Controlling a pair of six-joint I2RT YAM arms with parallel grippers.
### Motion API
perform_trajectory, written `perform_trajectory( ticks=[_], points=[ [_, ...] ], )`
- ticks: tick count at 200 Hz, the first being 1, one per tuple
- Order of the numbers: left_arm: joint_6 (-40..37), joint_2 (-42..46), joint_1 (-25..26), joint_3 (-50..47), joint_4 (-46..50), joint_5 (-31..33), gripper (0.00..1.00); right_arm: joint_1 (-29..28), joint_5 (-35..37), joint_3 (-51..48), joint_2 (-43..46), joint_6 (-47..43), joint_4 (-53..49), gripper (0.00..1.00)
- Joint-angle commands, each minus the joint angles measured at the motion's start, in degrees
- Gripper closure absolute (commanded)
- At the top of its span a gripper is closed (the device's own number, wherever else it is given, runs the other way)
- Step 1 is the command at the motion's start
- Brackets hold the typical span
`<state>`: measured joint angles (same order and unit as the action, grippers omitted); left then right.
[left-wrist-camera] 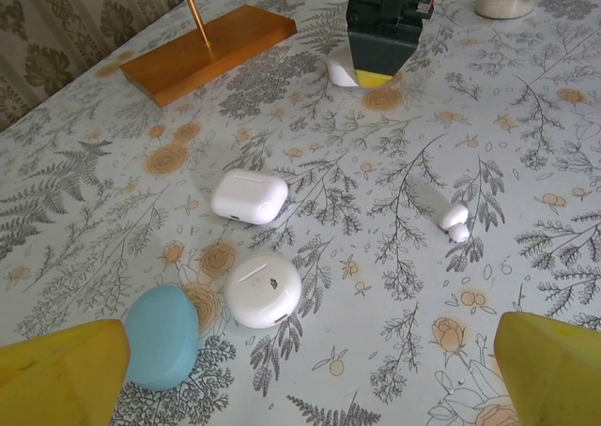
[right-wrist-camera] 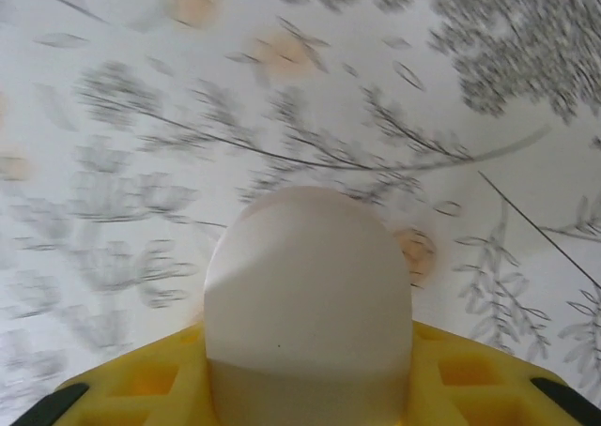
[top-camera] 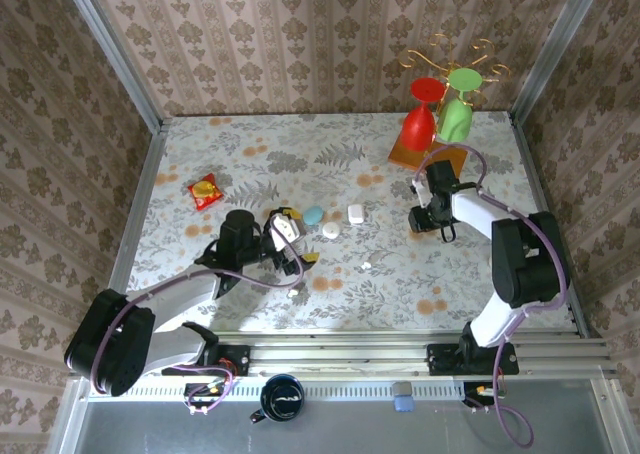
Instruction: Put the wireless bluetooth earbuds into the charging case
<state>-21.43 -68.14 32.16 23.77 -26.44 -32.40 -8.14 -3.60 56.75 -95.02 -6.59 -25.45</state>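
Lying well apart on the desk (left-wrist-camera: pixel 526 135), the wireless bluetooth earbuds (left-wrist-camera: pixel 455 221) sit apart from the spare cases. The charging case (right-wrist-camera: pixel 305 276) is pinched in the right claw (right-wrist-camera: pixel 305 379), farther off; whether its lid is up I cannot tell. The left claw (left-wrist-camera: pixel 310 379), spread wide, should come down squarely over one bud and close gently so it doesn't skitter.

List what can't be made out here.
Charging case: right wrist view, base hidden in right gripper; lid state unclear.
Earbuds: top view, too small to count.
Table: right wrist view, blurred.
Left gripper: left wrist view, fingers cut off by bottom edge.
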Motion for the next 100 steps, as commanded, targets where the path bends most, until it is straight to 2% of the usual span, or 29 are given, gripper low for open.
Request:
perform_trajectory(
  ticks=[1, 44, 100],
  points=[
    [0.20, 0.86, -0.32, 1.54, -0.65, -2.94, 0.00, -2.64, -7.93, -0.45, 4.22, -4.91, 0.72, 0.63],
    [1.03, 1.56, -0.46, 2.42, 1.21, -9.66, 0.00, -9.96, -12.94, -3.27, 9.63, -12.17, 5.05, 0.62],
    [4.64, 2.29, -0.43, 0.71, -1.91, -13.03, 0.03, -17.76, -19.50, -2.88, 14.43, -21.88, 4.44, 0.63]
  ],
)
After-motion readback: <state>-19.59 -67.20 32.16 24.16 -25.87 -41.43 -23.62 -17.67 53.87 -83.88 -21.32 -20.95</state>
